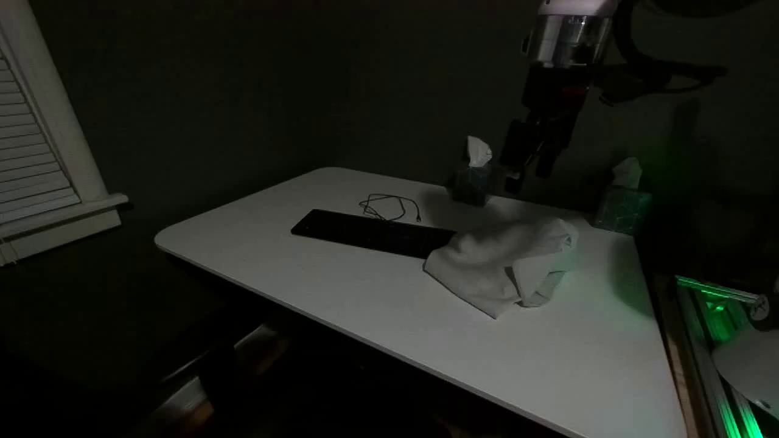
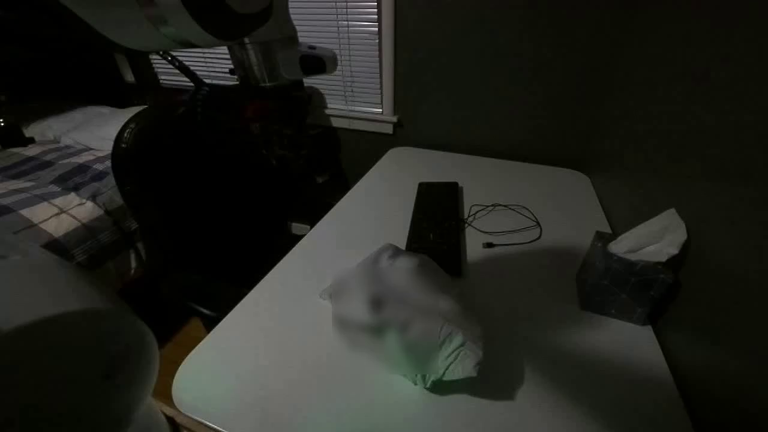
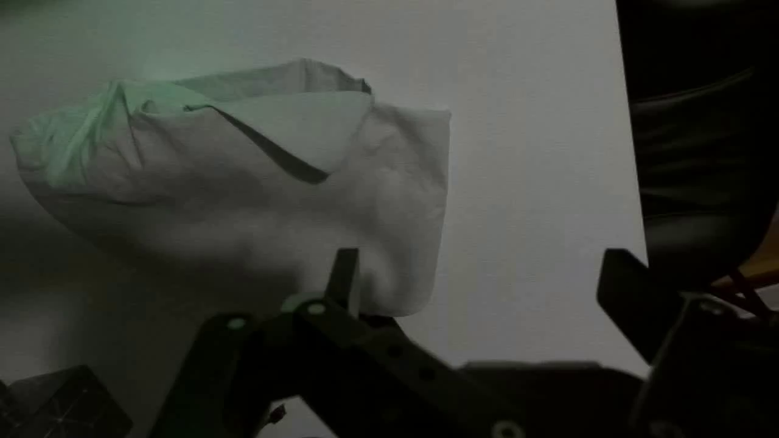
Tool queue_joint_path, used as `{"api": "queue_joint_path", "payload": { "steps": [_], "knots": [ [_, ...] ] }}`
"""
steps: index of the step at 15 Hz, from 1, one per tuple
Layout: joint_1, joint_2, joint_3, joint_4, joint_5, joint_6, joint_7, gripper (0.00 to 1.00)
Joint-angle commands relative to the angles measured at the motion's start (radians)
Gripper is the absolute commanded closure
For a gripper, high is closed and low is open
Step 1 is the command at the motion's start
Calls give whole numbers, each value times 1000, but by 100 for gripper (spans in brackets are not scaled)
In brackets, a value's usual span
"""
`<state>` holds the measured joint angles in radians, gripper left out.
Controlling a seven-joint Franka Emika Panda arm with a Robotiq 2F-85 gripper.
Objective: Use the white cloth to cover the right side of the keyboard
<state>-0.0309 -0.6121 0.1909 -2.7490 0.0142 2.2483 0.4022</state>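
Observation:
The black keyboard (image 1: 371, 234) lies on the white table (image 1: 292, 274) and also shows in an exterior view (image 2: 437, 219). The white cloth (image 1: 487, 261) lies crumpled and raised in folds at one end of the keyboard; it hides part of that end in both exterior views (image 2: 396, 300). How far it lies over the keys I cannot tell. The cloth fills the left of the wrist view (image 3: 261, 207). My gripper (image 1: 529, 175) is up above the table, apart from the cloth. In the wrist view the gripper (image 3: 481, 267) has its fingers wide apart with nothing between them.
The keyboard's cable (image 1: 389, 207) lies loosely coiled beside it. A tissue box (image 1: 471, 182) stands at the table's wall-side edge, and another tissue box (image 1: 624, 207) stands near the corner. A black chair (image 2: 222, 210) stands along the opposite edge. The room is dark.

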Motion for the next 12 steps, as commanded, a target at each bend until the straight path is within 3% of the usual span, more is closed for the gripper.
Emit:
{"api": "queue_joint_path", "payload": {
  "steps": [1,9,10,12],
  "knots": [
    [6,0,-6,1,-4,-3,3,0],
    [6,1,-6,1,-4,-3,3,0],
    [-34,53,46,12,-30,-6,113,0],
    [-64,109,86,5,-57,-7,221,0]
  ]
}}
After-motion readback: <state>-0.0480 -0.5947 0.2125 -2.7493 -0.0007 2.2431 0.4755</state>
